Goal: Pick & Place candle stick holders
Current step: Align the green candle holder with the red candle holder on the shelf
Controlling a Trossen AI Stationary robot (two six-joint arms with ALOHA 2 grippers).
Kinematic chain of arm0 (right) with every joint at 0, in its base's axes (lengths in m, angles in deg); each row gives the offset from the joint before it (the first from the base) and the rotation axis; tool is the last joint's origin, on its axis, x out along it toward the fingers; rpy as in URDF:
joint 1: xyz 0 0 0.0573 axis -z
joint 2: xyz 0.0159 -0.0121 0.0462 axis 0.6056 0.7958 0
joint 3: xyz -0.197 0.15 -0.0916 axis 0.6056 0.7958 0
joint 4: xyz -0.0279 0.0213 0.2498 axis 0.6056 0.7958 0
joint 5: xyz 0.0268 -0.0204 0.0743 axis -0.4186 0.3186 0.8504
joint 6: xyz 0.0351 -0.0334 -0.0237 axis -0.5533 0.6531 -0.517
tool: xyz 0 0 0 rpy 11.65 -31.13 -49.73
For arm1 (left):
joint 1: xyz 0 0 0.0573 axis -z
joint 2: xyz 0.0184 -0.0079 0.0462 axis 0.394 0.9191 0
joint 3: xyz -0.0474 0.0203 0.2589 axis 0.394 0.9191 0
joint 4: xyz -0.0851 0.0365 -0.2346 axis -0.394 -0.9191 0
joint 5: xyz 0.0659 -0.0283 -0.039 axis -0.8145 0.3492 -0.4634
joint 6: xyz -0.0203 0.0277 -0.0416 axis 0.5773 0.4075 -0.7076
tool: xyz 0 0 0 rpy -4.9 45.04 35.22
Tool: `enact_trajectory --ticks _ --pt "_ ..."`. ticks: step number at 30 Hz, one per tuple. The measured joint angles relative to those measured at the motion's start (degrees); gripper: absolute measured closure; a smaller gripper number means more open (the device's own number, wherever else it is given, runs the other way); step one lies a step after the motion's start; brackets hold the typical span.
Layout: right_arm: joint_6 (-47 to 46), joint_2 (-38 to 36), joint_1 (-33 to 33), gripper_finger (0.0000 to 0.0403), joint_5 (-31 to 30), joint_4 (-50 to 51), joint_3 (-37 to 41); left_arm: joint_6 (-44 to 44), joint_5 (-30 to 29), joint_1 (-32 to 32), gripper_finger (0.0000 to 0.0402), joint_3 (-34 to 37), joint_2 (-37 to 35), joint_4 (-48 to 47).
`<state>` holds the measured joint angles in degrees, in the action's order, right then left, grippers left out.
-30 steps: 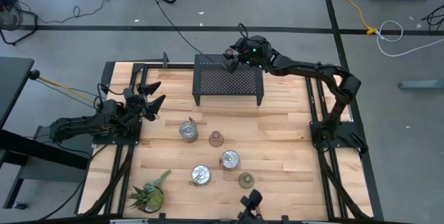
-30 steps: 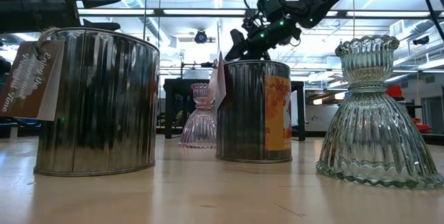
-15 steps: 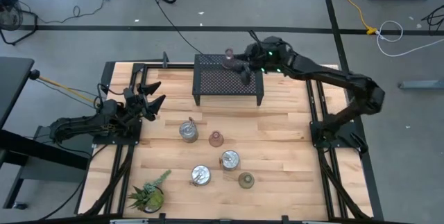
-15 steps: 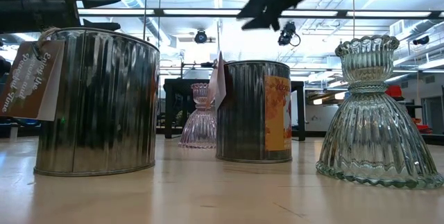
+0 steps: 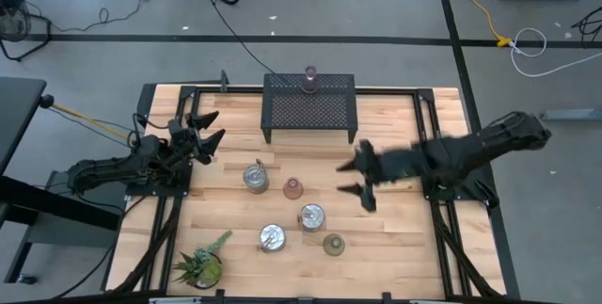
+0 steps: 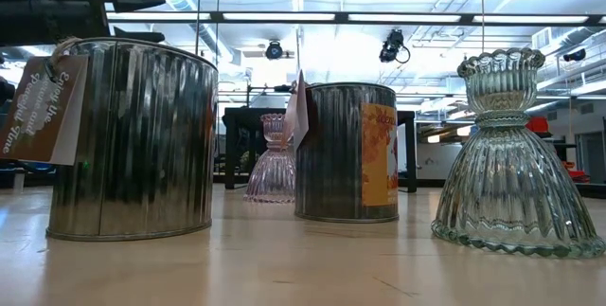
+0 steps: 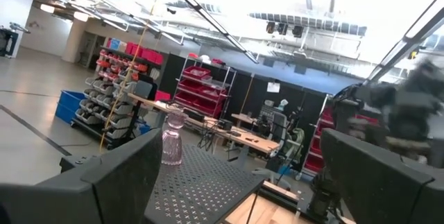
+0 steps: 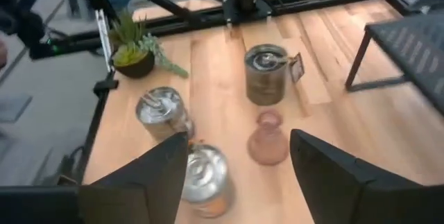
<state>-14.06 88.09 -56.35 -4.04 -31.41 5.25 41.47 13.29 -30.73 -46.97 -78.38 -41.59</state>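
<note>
Moved: since a second ago, my right gripper (image 5: 360, 180) left the black mesh rack (image 5: 310, 106) and now hangs over mid-table, fingers apart, empty.
Placed: pinkish holder (image 5: 309, 80) stands upright on the rack's far edge.
On table: three silvery tins (image 5: 255, 177), pink cup (image 5: 293, 187), olive cup (image 5: 333, 244).
Left gripper (image 5: 202, 132): waiting at the left edge, fingers wide apart.

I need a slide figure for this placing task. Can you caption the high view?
One pink holder stands on the black rack; the open right gripper hangs empty beside two holders and three tins on the table.
</note>
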Motion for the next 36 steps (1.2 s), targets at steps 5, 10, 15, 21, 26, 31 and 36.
enact_trajectory --ticks 5,10,15,21,26,31,36 --pt "-8.7 -0.8 -15.0 0.0171 -14.3 -15.8 11.8 -0.4 0.0 0.0 0.0012 0.0 0.0 -0.7" --pt "-13.7 2.0 -24.8 0.0177 -24.3 -32.9 21.6 -0.4 0.0 0.0 0.0012 0.0 0.0 -0.8" --pt "-17.0 10.2 -30.0 0.0178 -28.6 -47.3 26.5 -0.4 0.0 0.0 0.0012 0.0 0.0 -0.8" --pt "-19.1 20.7 -31.2 0.0178 -30.8 -51.5 25.7 -0.3 0.0 0.0 0.0012 0.0 0.0 -0.8" --pt "-23.2 24.5 -31.2 0.0178 -30.8 -52.2 25.6 -0.3 0.0 0.0 0.0012 0.0 0.0 -0.9" --pt "-25.3 26.2 -31.2 0.0178 -30.1 -52.1 25.5 -0.3 0.0 0.0 0.0012 0.0 0.0 -0.8" --pt "-26.7 27.4 -31.2 0.0178 -29.9 -53.0 25.5 -0.3 0.0 0.0 0.0012 0.0 0.0 -0.9"
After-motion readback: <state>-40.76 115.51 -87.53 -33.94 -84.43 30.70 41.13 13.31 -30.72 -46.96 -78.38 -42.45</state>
